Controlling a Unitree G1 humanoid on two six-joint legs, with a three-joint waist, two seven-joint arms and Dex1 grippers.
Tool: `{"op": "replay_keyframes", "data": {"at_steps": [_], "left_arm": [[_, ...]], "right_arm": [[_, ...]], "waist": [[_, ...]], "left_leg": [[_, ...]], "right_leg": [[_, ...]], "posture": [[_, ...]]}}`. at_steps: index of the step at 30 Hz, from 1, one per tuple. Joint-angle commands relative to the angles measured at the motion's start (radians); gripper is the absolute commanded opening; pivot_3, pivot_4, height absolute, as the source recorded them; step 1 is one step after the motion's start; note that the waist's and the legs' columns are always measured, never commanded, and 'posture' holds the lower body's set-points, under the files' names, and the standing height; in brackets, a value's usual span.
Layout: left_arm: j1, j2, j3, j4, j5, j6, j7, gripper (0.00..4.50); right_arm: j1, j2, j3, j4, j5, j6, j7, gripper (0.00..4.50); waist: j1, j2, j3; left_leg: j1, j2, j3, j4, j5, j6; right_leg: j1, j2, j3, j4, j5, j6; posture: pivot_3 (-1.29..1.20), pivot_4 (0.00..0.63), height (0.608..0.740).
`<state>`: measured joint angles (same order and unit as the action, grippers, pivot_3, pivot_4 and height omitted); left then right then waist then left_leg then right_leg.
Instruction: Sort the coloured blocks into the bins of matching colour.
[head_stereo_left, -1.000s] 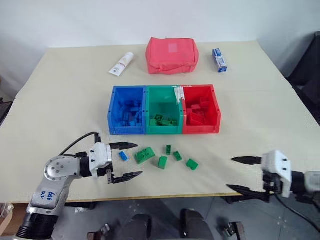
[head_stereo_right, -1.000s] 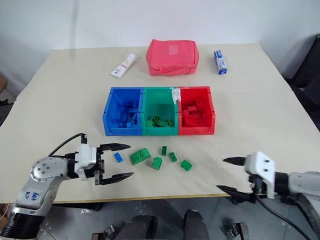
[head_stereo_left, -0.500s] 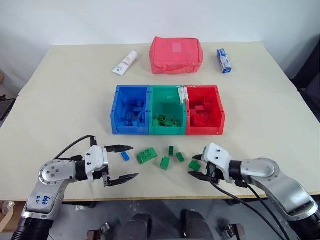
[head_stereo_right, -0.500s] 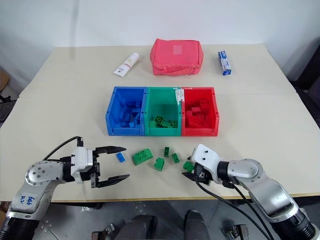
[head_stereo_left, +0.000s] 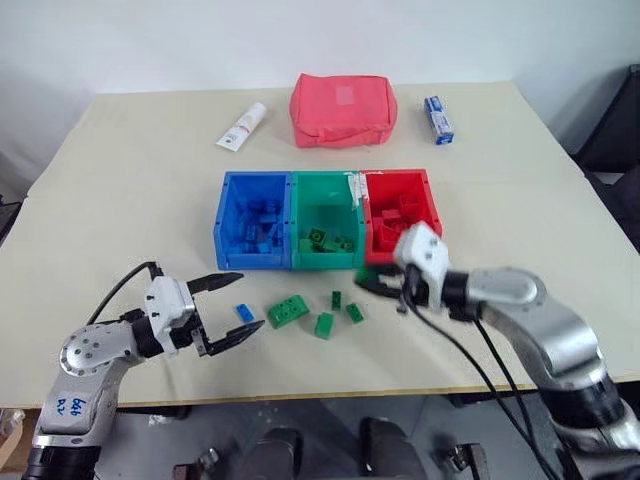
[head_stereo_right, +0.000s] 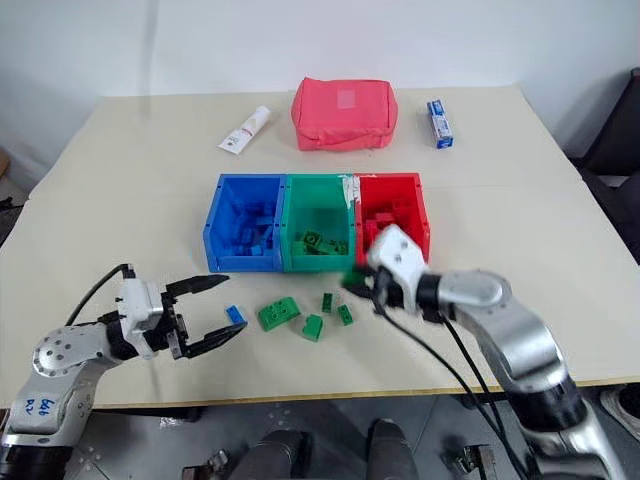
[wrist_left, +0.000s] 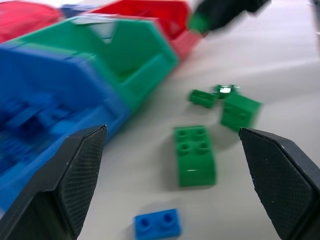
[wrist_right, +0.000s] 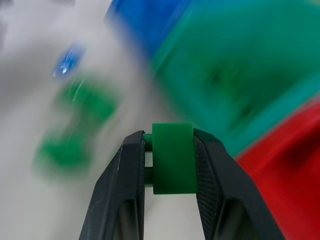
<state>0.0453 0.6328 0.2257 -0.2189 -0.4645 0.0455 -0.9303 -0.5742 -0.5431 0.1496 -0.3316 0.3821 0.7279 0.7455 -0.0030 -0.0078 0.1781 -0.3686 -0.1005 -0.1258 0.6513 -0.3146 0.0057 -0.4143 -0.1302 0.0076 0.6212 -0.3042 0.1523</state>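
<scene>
My right gripper (head_stereo_left: 372, 284) is shut on a small green block (wrist_right: 172, 157) and holds it above the table, just in front of where the green bin (head_stereo_left: 325, 262) meets the red bin (head_stereo_left: 428, 200). The blue bin (head_stereo_left: 250, 262) stands to their left, and all three bins hold blocks. On the table in front lie a wide green block (head_stereo_left: 288, 312), three small green blocks (head_stereo_left: 324, 325) and a tiny blue block (head_stereo_left: 245, 312). My left gripper (head_stereo_left: 252, 300) is open, level, with the blue block just ahead of its fingertips (wrist_left: 80, 170).
Behind the bins lie a red fabric pouch (head_stereo_left: 343, 110), a white tube (head_stereo_left: 242, 127) and a blue-and-white carton (head_stereo_left: 438, 118). The table's front edge runs close below the loose blocks.
My right gripper came in from the right, shut on the rightmost green block and lifted it towards the bins. The left gripper drifted slightly left and stayed open.
</scene>
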Motion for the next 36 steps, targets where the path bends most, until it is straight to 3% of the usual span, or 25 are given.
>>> {"op": "replay_keyframes", "data": {"at_steps": [1, 5, 6, 11, 15, 21, 27, 31, 36], "left_arm": [[0.033, -0.004, 0.047, 0.003, -0.012, -0.017, 0.009, 4.5], [0.049, 0.003, 0.064, -0.002, -0.02, -0.017, 0.005, 4.5], [0.046, 0.004, 0.064, 0.001, -0.02, -0.018, 0.002, 4.5], [0.029, 0.004, 0.058, 0.001, -0.016, -0.018, 0.001, 4.5], [0.02, 0.008, 0.039, -0.014, -0.021, -0.002, -0.011, 4.5], [-0.023, 0.029, -0.021, 0.009, 0.008, -0.031, -0.081, 4.5], [-0.044, 0.072, -0.086, 0.026, 0.02, -0.02, -0.172, 4.5], [-0.064, 0.072, -0.098, 0.047, 0.023, -0.033, -0.188, 4.5], [-0.093, 0.069, -0.111, 0.073, 0.031, -0.043, -0.201, 4.5]], "right_arm": [[-0.109, 0.059, -0.004, 0.139, -0.039, -0.033, -0.046, 0.91], [-0.249, 0.144, 0.03, 0.376, -0.152, -0.169, -0.114, 0.91], [-0.273, 0.159, 0.032, 0.418, -0.164, -0.191, -0.114, 1.66], [-0.291, 0.17, 0.016, 0.461, -0.179, -0.256, -0.078, 3.33], [-0.185, 0.098, -0.013, 0.33, -0.134, -0.27, 0.018, 4.48], [0.187, -0.102, -0.178, 0.093, -0.002, -0.346, 0.212, 4.48], [0.436, -0.245, -0.275, 0.1, -0.038, -0.54, 0.334, 4.48], [0.457, -0.261, -0.244, 0.063, -0.006, -0.507, 0.359, 4.48], [0.395, -0.229, -0.102, 0.015, -0.005, -0.425, 0.388, 4.48]], "waist": [[0.001, 0.0, 0.0], [0.0, 0.0, 0.0], [-0.001, 0.0, 0.0], [-0.001, 0.0, 0.0], [0.001, 0.0, 0.0], [0.013, 0.0, 0.0], [0.0, 0.0, 0.0], [-0.001, 0.0, 0.0], [0.001, 0.0, 0.0]], "left_leg": [[0.0, 0.0, 0.0, 0.0, 0.0, 0.0], [-0.001, -0.002, -0.001, -0.001, 0.0, 0.001], [-0.001, -0.002, 0.0, -0.001, -0.001, 0.001], [-0.002, -0.002, -0.001, -0.002, -0.001, 0.001], [-0.003, -0.002, -0.001, -0.002, -0.001, 0.002], [-0.004, -0.002, -0.001, -0.002, -0.003, 0.004], [0.0, -0.001, 0.003, 0.0, -0.003, 0.004], [0.002, 0.003, 0.007, 0.0, -0.001, 0.001], [0.002, 0.006, 0.006, 0.0, -0.001, -0.002]], "right_leg": [[0.0, 0.0, 0.0, 0.0, 0.0, 0.0], [-0.001, -0.001, 0.0, 0.0, 0.0, -0.001], [-0.002, -0.001, 0.0, 0.0, 0.0, -0.001], [-0.003, -0.001, -0.001, 0.001, 0.0, -0.001], [-0.003, -0.001, -0.001, 0.001, 0.0, -0.001], [-0.001, -0.002, -0.001, -0.001, 0.0, -0.001], [0.0, -0.001, 0.0, -0.002, 0.0, -0.001], [0.001, 0.0, -0.001, -0.001, 0.0, 0.0], [0.0, 0.001, -0.002, -0.001, 0.001, -0.002]], "posture": [[0.0, 0.15, 0.74], [0.0, 0.15, 0.74], [0.0, 0.15, 0.74], [0.0, 0.15, 0.74], [0.0, 0.15, 0.74], [0.0, 0.15, 0.74], [0.0, 0.15, 0.74], [0.0, 0.15, 0.74], [0.0, 0.15, 0.74]]}}
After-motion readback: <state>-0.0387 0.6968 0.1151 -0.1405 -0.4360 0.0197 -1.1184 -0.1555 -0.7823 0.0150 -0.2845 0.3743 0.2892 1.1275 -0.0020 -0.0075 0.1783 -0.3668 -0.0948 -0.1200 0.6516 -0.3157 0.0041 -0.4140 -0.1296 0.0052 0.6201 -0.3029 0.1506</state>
